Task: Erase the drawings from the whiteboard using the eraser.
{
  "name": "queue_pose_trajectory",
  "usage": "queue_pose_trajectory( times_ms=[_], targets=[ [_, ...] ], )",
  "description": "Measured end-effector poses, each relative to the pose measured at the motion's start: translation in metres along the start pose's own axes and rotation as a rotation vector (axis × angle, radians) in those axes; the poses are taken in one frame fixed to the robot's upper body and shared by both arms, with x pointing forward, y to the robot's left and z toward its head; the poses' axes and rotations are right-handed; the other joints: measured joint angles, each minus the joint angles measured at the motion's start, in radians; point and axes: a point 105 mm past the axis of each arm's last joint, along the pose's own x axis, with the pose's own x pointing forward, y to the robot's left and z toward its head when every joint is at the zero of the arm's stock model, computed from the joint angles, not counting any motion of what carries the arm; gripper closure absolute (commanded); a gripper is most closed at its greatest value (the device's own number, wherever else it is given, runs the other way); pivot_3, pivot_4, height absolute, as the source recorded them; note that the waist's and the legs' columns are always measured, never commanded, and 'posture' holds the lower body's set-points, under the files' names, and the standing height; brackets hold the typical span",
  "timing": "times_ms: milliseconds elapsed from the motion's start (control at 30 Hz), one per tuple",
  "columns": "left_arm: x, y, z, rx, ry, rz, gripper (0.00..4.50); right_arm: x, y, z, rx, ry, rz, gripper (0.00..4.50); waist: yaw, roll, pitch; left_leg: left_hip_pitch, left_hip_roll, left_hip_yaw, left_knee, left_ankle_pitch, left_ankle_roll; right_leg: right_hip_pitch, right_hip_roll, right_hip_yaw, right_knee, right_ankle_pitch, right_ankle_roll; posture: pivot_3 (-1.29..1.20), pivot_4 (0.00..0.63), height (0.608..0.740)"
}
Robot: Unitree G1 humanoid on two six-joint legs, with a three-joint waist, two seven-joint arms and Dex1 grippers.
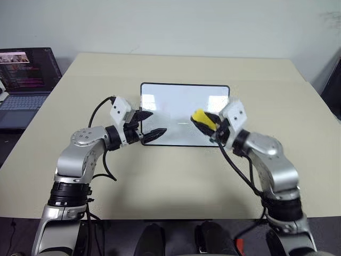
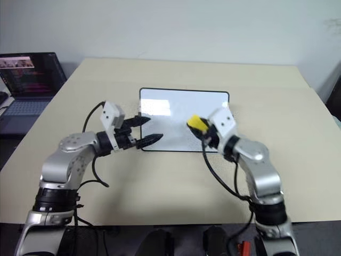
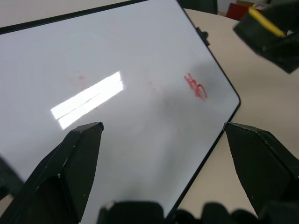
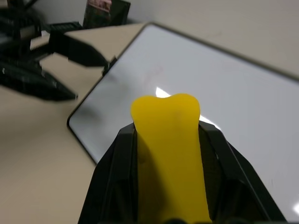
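Whiteboard [image 1: 176,101] lies mid-bench [image 1: 298,160], bare top all round. Left end effector [image 1: 149,124] hangs spread wide over its left edge. Right end effector [image 1: 209,122] pinches the yellow eraser [image 1: 202,118] above the right side. One red drawing [image 3: 195,86] sits near a corner.

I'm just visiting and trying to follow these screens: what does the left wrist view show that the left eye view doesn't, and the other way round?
Left wrist view: one red drawing on the whiteboard, with faint reddish smears further along, seen between the left gripper's open fingers.

Left eye view: the whole tan table, a laptop off its left edge, and both arms.

Both: the whiteboard, the left gripper over the board's left end, and the right gripper clamped on the yellow eraser.
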Motion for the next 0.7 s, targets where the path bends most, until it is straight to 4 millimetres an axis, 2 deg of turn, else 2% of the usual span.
queue_pose_trajectory(
  times_ms=[100,200,333,467,700],
  targets=[
    [0.003,-0.007,-0.003,0.002,0.012,-0.054,0.00,-0.018,0.007,-0.018,0.027,0.077,-0.010,3.17,-0.006,0.000,0.000,0.001,0.001,0.000,0.000,0.000,0.000,0.000,0.003,0.001,0.000,0.000,0.000,0.00,0.150,0.740],
    [0.006,-0.011,-0.005,0.008,0.019,-0.095,0.00,-0.026,0.014,-0.030,0.054,0.120,-0.030,3.17,-0.006,0.000,0.000,0.001,0.001,0.000,0.000,0.000,0.000,0.000,0.006,0.002,0.000,0.000,0.000,0.00,0.150,0.740],
    [0.009,-0.007,-0.006,0.023,0.033,-0.103,0.00,-0.022,0.015,-0.033,0.042,0.140,-0.066,3.17,-0.005,0.000,0.000,0.001,0.001,0.001,0.000,0.000,0.000,0.000,0.010,0.003,0.000,-0.002,0.004,0.00,0.150,0.740],
    [0.013,0.012,-0.009,0.027,0.051,-0.031,0.00,-0.012,0.007,-0.029,-0.012,0.146,-0.130,3.17,-0.004,0.000,0.000,0.001,0.001,0.001,0.001,0.000,0.000,0.000,0.010,0.003,0.000,-0.002,0.003,0.00,0.150,0.740],
    [0.022,0.008,-0.014,0.024,0.047,-0.072,0.00,0.013,-0.008,-0.024,-0.140,0.184,-0.167,3.17,-0.003,0.000,0.000,0.000,0.001,0.001,0.001,0.000,0.000,-0.001,0.009,0.003,-0.001,0.000,0.000,0.00,0.150,0.740]
  ],
)
